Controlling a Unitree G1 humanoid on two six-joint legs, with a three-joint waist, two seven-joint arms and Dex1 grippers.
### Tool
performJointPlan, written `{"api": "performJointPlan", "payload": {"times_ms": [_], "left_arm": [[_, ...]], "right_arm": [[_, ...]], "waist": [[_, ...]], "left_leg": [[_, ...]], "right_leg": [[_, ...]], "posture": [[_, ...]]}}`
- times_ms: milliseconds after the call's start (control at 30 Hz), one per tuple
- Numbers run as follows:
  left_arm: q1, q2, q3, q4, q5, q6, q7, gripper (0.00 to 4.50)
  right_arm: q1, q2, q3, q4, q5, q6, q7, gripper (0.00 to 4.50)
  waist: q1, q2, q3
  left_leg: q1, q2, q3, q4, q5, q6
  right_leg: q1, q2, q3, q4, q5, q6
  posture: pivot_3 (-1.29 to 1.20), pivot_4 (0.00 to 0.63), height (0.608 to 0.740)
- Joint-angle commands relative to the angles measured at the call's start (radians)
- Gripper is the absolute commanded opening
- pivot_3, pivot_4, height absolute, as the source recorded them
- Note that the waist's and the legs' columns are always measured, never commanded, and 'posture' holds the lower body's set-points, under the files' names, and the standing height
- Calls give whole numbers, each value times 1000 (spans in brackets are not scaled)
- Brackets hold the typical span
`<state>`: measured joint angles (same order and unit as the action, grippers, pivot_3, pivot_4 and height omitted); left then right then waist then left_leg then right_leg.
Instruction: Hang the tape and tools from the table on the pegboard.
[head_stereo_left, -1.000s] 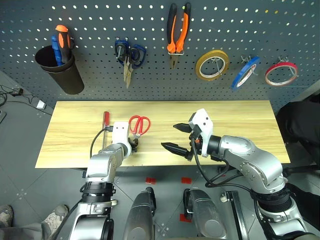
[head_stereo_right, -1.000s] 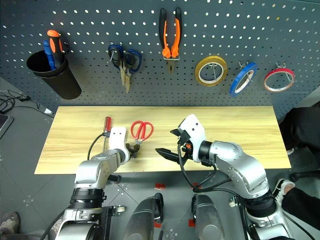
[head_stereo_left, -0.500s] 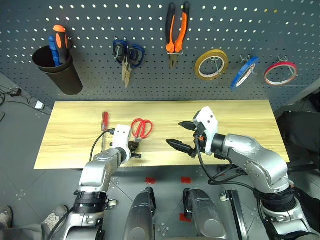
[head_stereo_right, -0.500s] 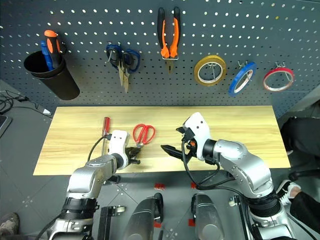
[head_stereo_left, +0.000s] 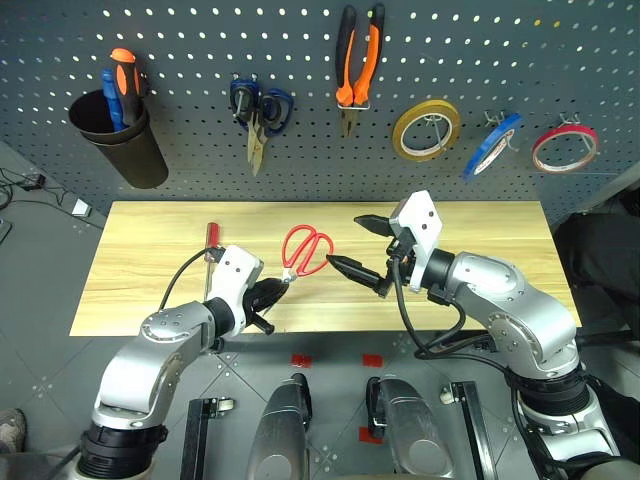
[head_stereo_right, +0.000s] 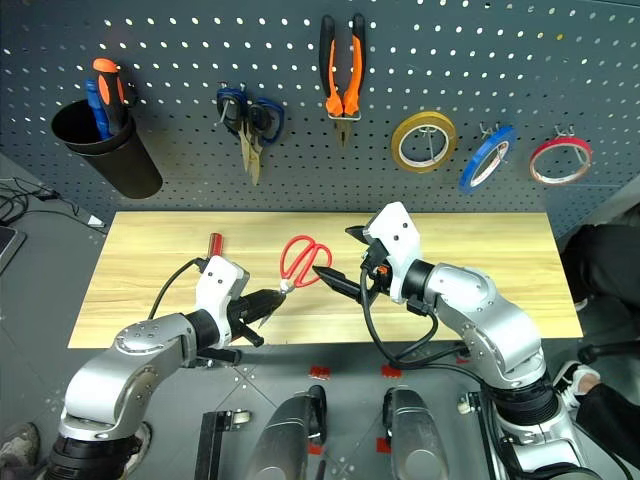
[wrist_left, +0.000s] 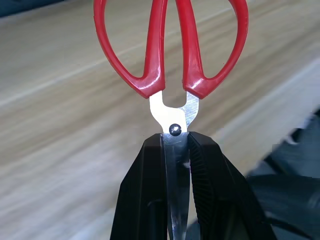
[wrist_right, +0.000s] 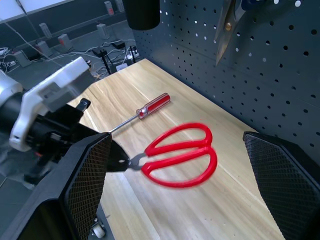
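My left gripper (head_stereo_left: 272, 291) is shut on the blades of the red-handled scissors (head_stereo_left: 307, 250), which it holds above the table (head_stereo_left: 480, 230) with the handles pointing away from it. The left wrist view shows the blades pinched between its fingers (wrist_left: 145, 200). Just right of the handles, my right gripper (head_stereo_left: 347, 241) stands open with nothing in it. The slim red-handled screwdriver (head_stereo_left: 210, 245) lies on the table at the left. On the pegboard (head_stereo_left: 560, 60) hang the orange-and-black pliers (head_stereo_left: 357, 60) and the blue tape (head_stereo_left: 490, 145).
A black cup (head_stereo_left: 120, 135) holding orange and blue screwdrivers hangs at the pegboard's left. Blue-handled scissors (head_stereo_left: 258, 110), a yellow tape ring (head_stereo_left: 424, 130) and a red tape ring (head_stereo_left: 563, 148) also hang there. Bare wood stretches to the table's right end.
My left gripper has shut on the scissors' blades and lifted them off the table, swinging the handles up and rightwards. The right gripper rose a little, still open.
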<state>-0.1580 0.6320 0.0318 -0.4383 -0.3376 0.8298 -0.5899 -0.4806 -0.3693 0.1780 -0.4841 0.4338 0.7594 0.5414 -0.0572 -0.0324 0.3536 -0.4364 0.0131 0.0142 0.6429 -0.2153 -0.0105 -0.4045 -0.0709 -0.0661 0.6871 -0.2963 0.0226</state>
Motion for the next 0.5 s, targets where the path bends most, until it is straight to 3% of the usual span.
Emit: {"api": "performJointPlan", "payload": {"times_ms": [33, 267, 500], "left_arm": [[-22, 27, -14, -50, 72, -149, 4, 336], [49, -48, 38, -113, 179, -440, 113, 336], [138, -134, 92, -191, 303, -528, 279, 336]], "right_arm": [[-7, 2, -6, -26, -6, -36, 2, 4500], [-10, 3, -29, -69, 5, -59, 6, 4500], [-5, 13, -88, -109, 73, -79, 18, 4500]], "waist": [[1, 0, 0], [-1, 0, 0], [0, 0, 0]], "left_leg": [[0, 0, 0, 0, 0, 0], [-2, 0, 1, -1, 0, 0], [-2, 0, 0, -1, -1, 2]], "right_leg": [[0, 0, 0, 0, 0, 0], [1, 0, 0, -6, 0, 0], [1, -1, -1, -5, 0, 0]], "posture": [[-161, 339, 740], [-155, 337, 740], [-152, 337, 740]]}}
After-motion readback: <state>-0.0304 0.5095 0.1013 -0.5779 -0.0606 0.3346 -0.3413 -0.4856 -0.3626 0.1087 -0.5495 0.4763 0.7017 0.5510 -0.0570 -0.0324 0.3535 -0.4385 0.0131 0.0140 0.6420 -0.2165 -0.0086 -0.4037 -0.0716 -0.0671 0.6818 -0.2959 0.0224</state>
